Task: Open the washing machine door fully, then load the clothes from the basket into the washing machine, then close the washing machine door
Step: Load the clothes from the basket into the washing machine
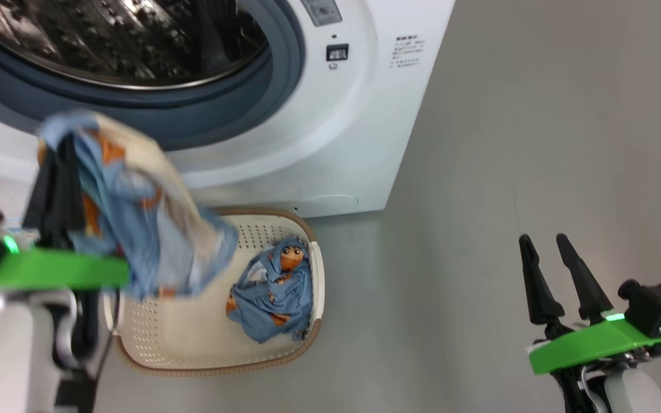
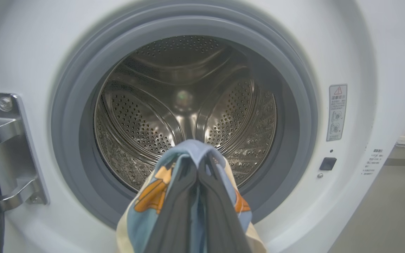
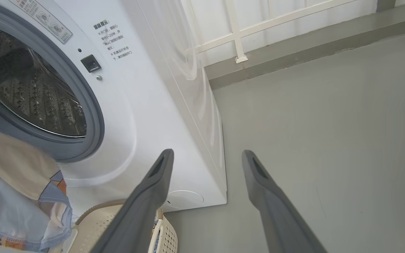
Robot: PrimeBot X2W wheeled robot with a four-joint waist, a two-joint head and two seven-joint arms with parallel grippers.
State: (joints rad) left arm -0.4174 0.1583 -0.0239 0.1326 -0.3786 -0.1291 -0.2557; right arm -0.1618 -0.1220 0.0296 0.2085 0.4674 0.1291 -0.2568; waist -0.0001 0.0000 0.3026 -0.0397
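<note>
**Head view**
- Left fingers (image 1: 55,183): pressing shut on a blue cartoon-print garment (image 1: 135,229). It is hanging in a blurred bunch to their right and below them, over the basket (image 1: 193,344).
- Washing machine (image 1: 336,143): standing beyond the fingertips, its steel drum (image 1: 124,40) lying open.
- Second blue garment (image 1: 276,287): lying crumpled in the basket, well right of the left fingers.
- Right fingers (image 1: 537,281): standing spread and gripping nothing, above bare floor (image 1: 508,143).

**Left wrist view**
- Left fingers (image 2: 183,211): meeting at the tips, with cloth (image 2: 153,196) draping over and around them.
- Drum (image 2: 185,105): sitting straight ahead of the tips, ringed by the grey gasket (image 2: 69,123).
- Hinge bracket (image 2: 12,147): sitting far to their left.
- Risk: the pinch appears to be taking only a small fold, so the garment is likely to be slipping out if the arm is swinging fast.

**Right wrist view**
- Right fingers (image 3: 142,203): standing wide apart and empty, with the basket rim (image 3: 93,211) just under the left one.
- Held garment's tail (image 3: 12,196): hanging far left of them, below the gasket's lower lip (image 3: 83,140).
- Risk: the low tail is probably going to be dragging on that lip. Released too shallow, the garment could be ending up across the gasket, where the door would pinch it, or dropping back outside the drum.
</note>
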